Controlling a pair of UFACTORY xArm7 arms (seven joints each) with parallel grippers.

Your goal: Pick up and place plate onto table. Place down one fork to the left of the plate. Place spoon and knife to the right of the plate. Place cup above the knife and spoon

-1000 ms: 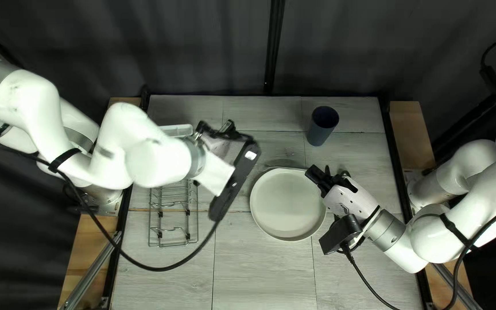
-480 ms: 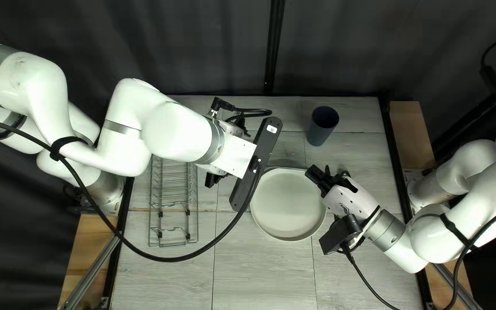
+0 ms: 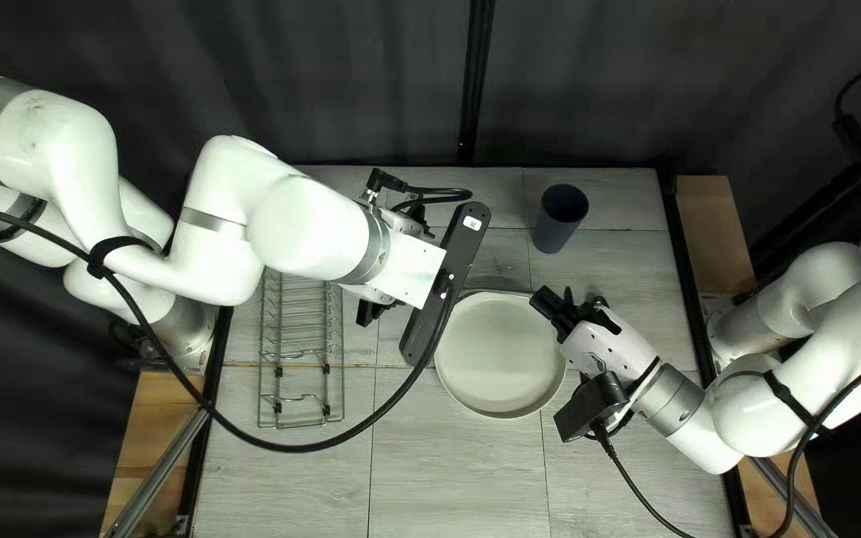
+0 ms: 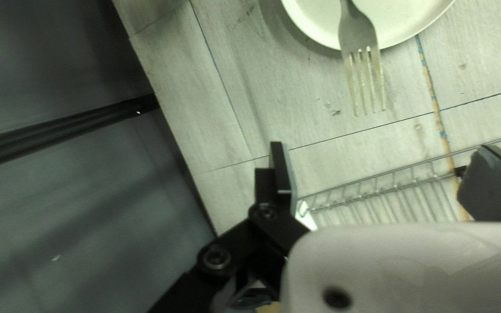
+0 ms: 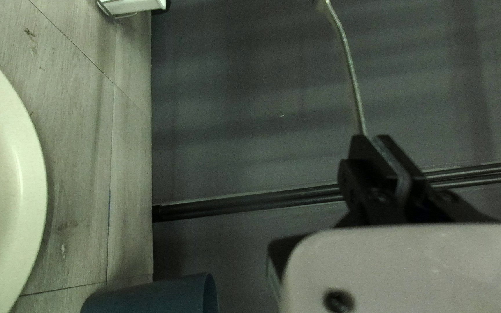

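The pale plate (image 3: pixel 500 354) lies on the table. Over its far rim the fork (image 3: pixel 508 291) sticks out from my right gripper (image 3: pixel 541 300). In the right wrist view my right gripper (image 5: pixel 372 138) is shut on the fork (image 5: pixel 352 75), seen edge-on. The left wrist view shows the fork's (image 4: pixel 358 35) tines pointing past the rim of the plate (image 4: pixel 311 26). My left gripper (image 3: pixel 367 311), largely under its arm, is between rack and plate; in its wrist view the left gripper (image 4: pixel 382 149) stands open, holding nothing. Upright at the table's far right is the dark blue cup (image 3: pixel 560 221). I see no spoon or knife.
A wire dish rack (image 3: pixel 301 423) stands on the table's left side, its far end partly under my left arm. A white container (image 5: pixel 131 6) shows at a corner of the right wrist view. My left arm's black cable loops over the rack's near side.
My left arm shifted, its gripper turning and rising a little, then slowed almost to a stop. The right arm and the fork stay where they were.
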